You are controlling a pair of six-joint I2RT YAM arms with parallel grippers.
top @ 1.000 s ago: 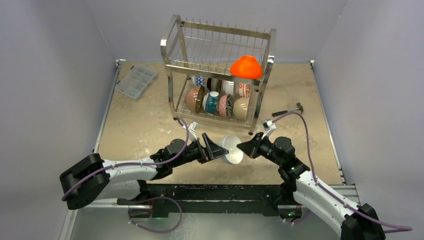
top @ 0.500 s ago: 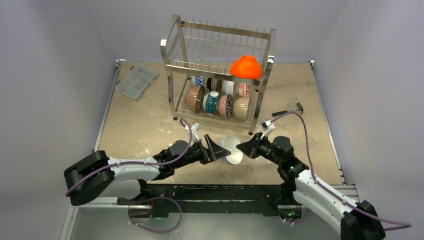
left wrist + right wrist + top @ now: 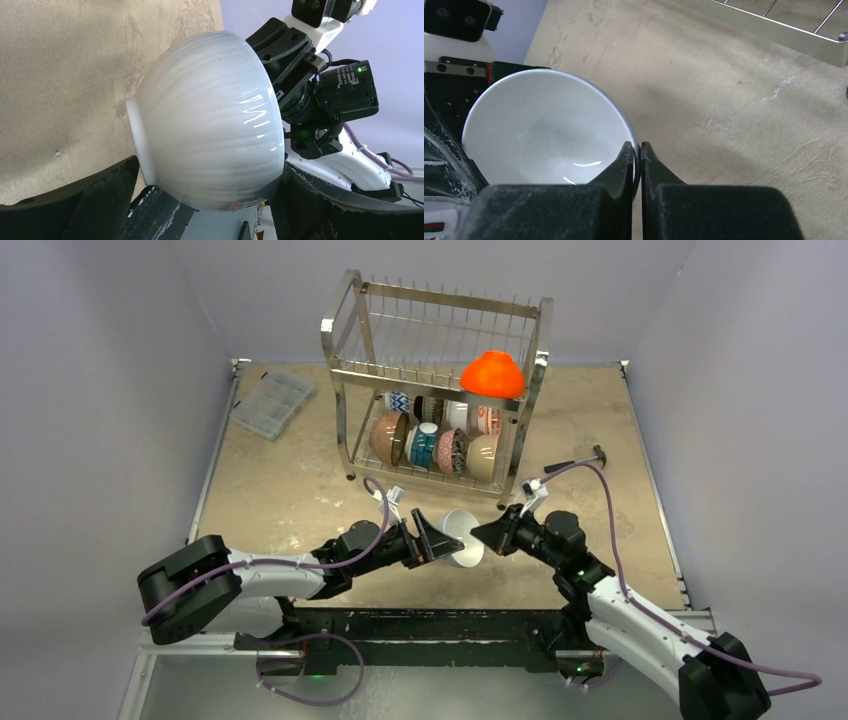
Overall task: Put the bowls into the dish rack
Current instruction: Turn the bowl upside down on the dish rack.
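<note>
A white bowl (image 3: 462, 537) hangs on its side just above the table in front of the dish rack (image 3: 437, 377). My right gripper (image 3: 487, 536) is shut on the bowl's rim (image 3: 626, 125), one finger inside and one outside. My left gripper (image 3: 445, 540) is open, its fingers (image 3: 90, 195) spread wide on either side of the bowl's ribbed outside (image 3: 210, 115); a small gap shows at the foot. An orange-red bowl (image 3: 492, 373) sits upside down on the rack's top tier. Several patterned and brown bowls (image 3: 430, 445) stand in the lower tier.
A flat clear compartment box (image 3: 271, 402) lies at the back left of the table. A hammer (image 3: 580, 461) lies right of the rack. The rack's bottom rail (image 3: 784, 35) shows at the top of the right wrist view. Grey walls enclose the table.
My left arm has shifted slightly to the right, its open fingers still around the white bowl. The right gripper and bowl have shifted only slightly.
</note>
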